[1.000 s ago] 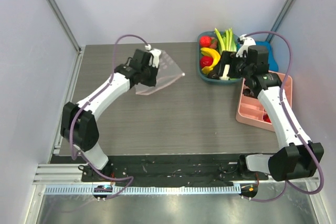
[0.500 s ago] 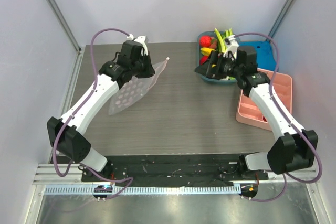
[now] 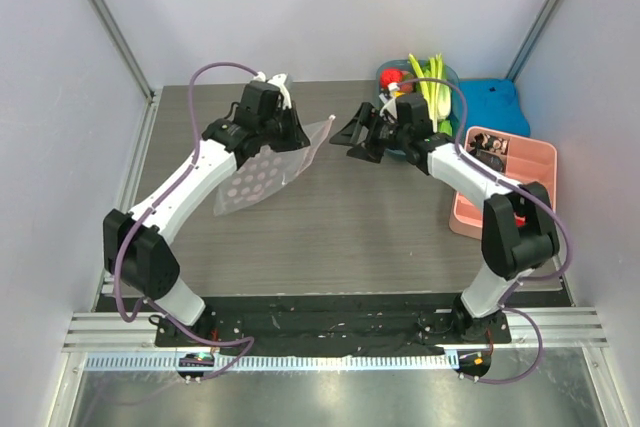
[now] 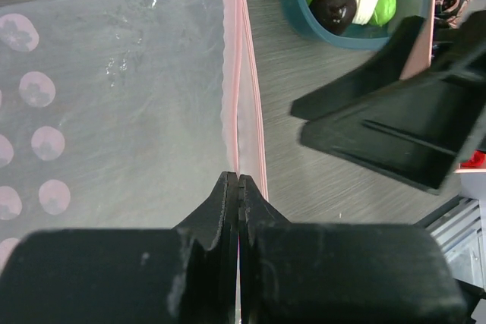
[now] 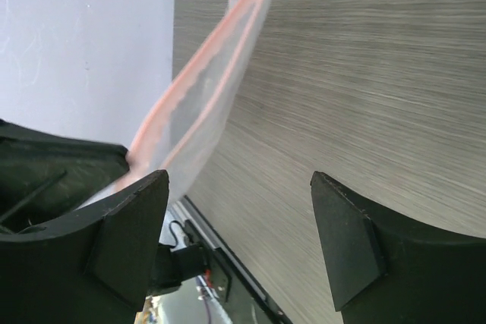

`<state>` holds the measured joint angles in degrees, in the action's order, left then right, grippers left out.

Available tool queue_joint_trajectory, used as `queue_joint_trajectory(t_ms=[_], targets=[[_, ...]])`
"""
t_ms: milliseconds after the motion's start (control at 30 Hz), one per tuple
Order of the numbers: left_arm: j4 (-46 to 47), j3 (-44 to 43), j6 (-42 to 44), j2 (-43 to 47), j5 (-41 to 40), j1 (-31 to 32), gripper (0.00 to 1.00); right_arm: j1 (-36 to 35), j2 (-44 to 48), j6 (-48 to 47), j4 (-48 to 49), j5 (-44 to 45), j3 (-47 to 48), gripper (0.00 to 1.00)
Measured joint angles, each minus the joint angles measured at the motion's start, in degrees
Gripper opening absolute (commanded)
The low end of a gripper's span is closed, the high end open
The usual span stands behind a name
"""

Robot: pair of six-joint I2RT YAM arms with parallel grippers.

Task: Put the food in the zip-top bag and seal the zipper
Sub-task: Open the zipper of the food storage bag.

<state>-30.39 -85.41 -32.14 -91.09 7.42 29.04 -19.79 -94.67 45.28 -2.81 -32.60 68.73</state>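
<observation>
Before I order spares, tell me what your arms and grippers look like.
The left arm and right arm both have white tube-like links with bulky black joints. A purple cable loops along each. The left gripper and right gripper are matt black, each with two wedge-shaped fingers. No markings show.

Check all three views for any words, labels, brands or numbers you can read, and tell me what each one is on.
No text is legible in any view.
On the zip-top bag: only pale pink dots with a faint pattern inside, no readable letters.
On the front rail: small tags by the arm bases, too small to read.
</observation>
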Motion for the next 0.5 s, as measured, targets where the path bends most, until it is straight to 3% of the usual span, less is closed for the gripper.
queue_joint_trajectory(t_ms=[267,433,500], targets=[[3.67,1.49,-0.24,-0.33,1.92,0.33,0.00,-3.02,-5.62,4.11,2.32,-0.55,4.83,0.70],[5.11,3.34,-0.20,-0.33,2.75,0.52,0.00,-2.97,-8.00,4.72,2.84,-0.28,5.79,0.40],[5.14,3.67,-0.04,-0.33,2.71,0.55,0.00,-2.95,-8.90,4.70,2.69,-0.04,5.79,0.35]])
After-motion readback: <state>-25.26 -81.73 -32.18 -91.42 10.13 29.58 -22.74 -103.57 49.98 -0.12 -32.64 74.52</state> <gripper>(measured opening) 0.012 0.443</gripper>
